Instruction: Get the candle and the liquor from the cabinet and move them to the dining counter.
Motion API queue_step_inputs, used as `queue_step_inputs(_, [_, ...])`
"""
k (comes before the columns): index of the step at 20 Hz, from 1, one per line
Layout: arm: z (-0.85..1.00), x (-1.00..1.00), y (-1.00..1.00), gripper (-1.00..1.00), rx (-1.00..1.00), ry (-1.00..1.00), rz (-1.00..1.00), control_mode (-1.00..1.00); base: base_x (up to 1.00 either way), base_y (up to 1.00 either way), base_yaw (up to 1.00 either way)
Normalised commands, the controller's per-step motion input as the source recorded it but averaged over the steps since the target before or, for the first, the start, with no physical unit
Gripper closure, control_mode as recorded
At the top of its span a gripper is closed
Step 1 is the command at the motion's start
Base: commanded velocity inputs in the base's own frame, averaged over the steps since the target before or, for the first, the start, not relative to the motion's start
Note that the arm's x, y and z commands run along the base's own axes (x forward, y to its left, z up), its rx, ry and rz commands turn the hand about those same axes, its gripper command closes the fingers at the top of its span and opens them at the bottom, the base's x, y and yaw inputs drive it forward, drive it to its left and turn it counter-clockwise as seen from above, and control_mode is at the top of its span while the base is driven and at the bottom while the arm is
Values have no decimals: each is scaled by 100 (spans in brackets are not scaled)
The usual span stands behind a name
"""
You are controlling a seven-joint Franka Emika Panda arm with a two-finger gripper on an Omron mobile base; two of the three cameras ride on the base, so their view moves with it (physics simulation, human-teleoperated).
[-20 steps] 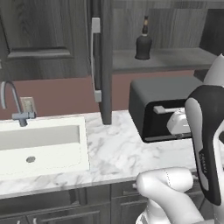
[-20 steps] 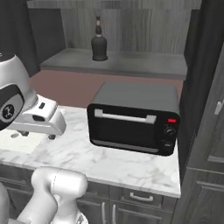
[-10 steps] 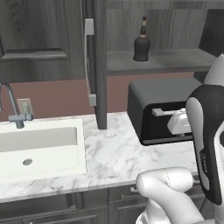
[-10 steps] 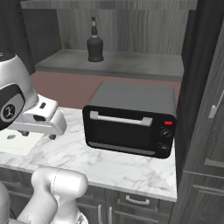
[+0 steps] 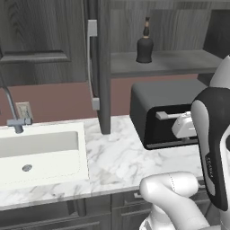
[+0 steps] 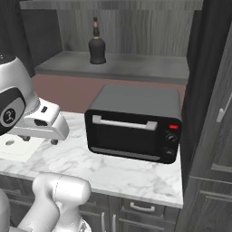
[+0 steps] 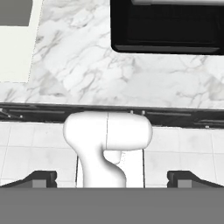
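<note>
High on the cabinet (image 5: 54, 45) shelf stands the liquor (image 5: 144, 45), well apart from the wide-open gripper (image 7: 111, 177).

One liquor bottle (image 5: 144, 43) on the cabinet shelf (image 5: 179, 63), one toaster oven (image 6: 133, 122) with two knobs (image 6: 168, 145), one sink (image 5: 38, 150), one faucet (image 5: 13, 114), one wall outlet (image 5: 23, 109), one marble surface (image 5: 117, 157).
</note>
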Motion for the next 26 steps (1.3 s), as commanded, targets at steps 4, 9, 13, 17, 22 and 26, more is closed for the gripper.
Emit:
queue_step_inputs(4, [0,0,0,-100,0,0,0,100,55,0,-12])
queue_step_inputs(9, [0,0,0,-100,0,0,0,100,57,3,-14])
queue_step_inputs(13, [0,0,0,-100,0,0,0,100,53,1,-13])
queue_step_inputs(17, [0,0,0,-100,0,0,0,100,28,0,-8])
queue_step_inputs(22, [-1,0,-1,-100,0,0,0,-100,0,0,0])
queue_step_inputs(26, [9,-1,0,-100,0,-18,4,-100,0,0,0])
